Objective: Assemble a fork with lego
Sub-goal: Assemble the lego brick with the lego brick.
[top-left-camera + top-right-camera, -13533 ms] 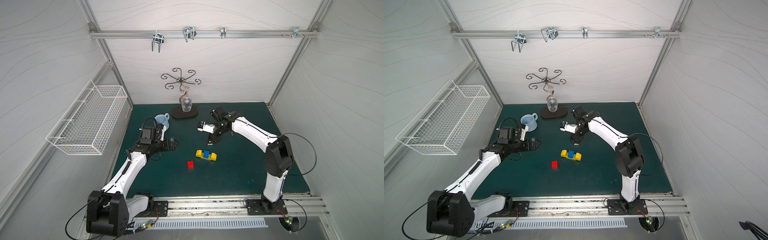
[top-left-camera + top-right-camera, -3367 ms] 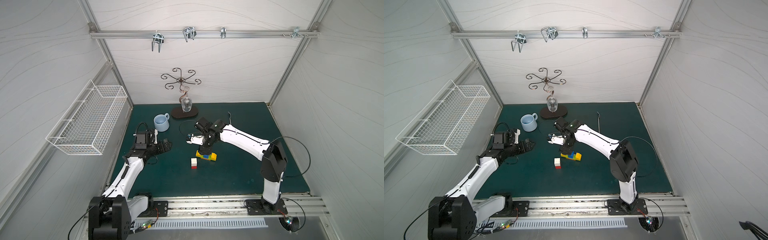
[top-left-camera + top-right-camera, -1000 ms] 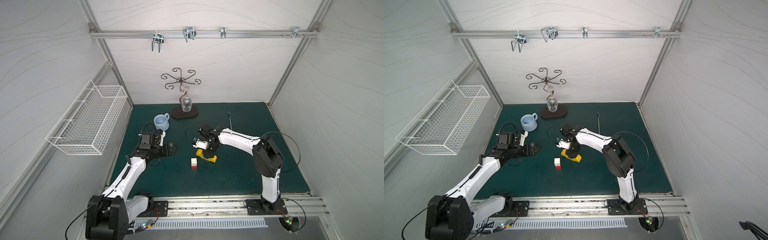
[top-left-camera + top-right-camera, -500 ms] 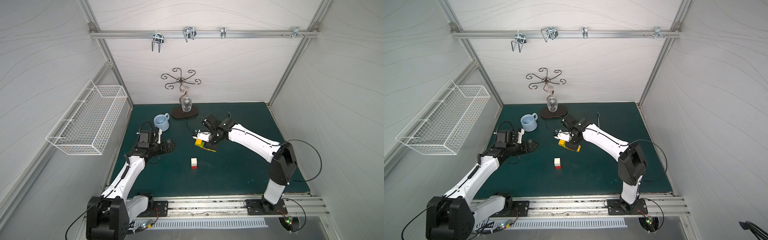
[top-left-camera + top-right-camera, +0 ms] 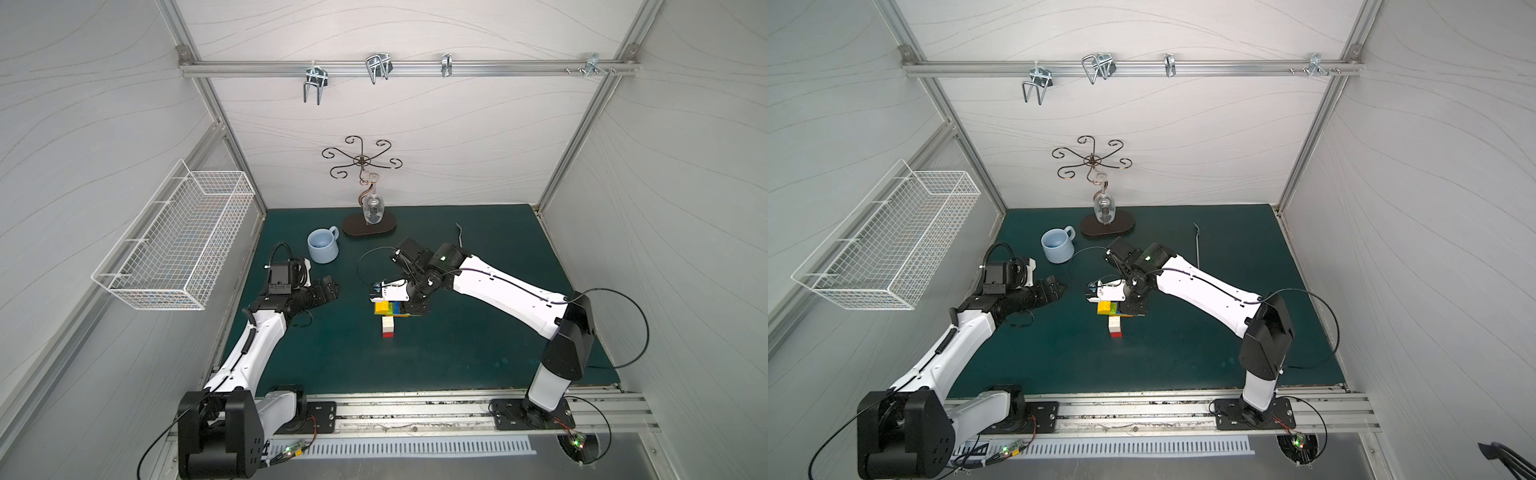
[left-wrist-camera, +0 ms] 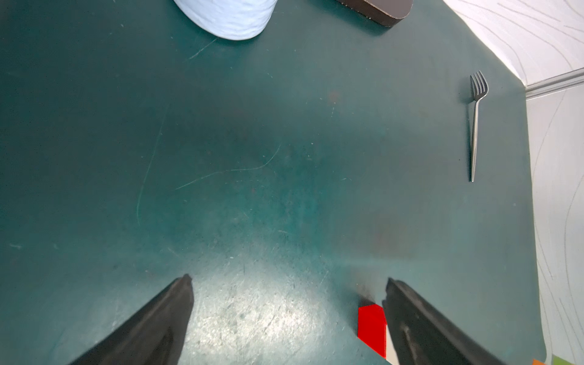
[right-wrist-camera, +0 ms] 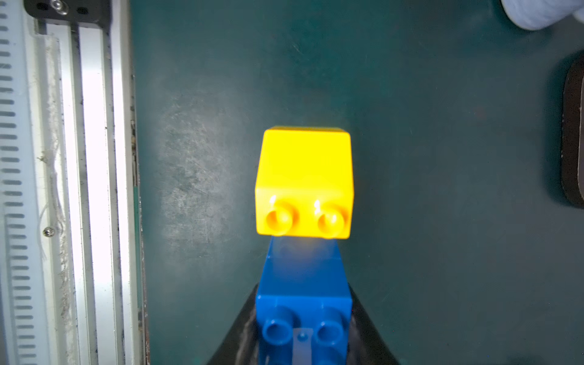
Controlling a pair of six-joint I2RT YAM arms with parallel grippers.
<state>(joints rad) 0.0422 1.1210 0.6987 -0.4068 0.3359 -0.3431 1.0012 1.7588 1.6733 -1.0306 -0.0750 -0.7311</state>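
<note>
A white-on-red brick stack, the fork's handle point(image 5: 388, 328) point(image 5: 1115, 326), stands upright mid-mat. Directly over it my right gripper point(image 5: 413, 308) point(image 5: 1133, 308) is shut on the fork's upper part point(image 5: 390, 308) point(image 5: 1108, 308), a cluster of yellow, green, blue and orange lego. Whether that cluster touches the white brick I cannot tell. In the right wrist view the gripper point(image 7: 303, 286) clamps the blue brick point(image 7: 303, 319), with a yellow brick point(image 7: 304, 180) beyond it. My left gripper point(image 5: 332, 286) point(image 6: 289, 279) is open and holds nothing, left of the stack; the red brick point(image 6: 371, 325) shows beside one finger.
A light blue mug point(image 5: 322, 246) point(image 6: 227, 15) stands at the back left, beside the dark oval base of a wire stand point(image 5: 369, 227). A thin metal fork point(image 5: 459, 237) point(image 6: 475, 126) lies at the back right. A wire basket point(image 5: 178, 245) hangs on the left wall.
My right gripper lifted the brick cluster off the mat, swung it toward the back, then brought it forward over the white-and-red stack. The left arm has barely shifted and stays open.
</note>
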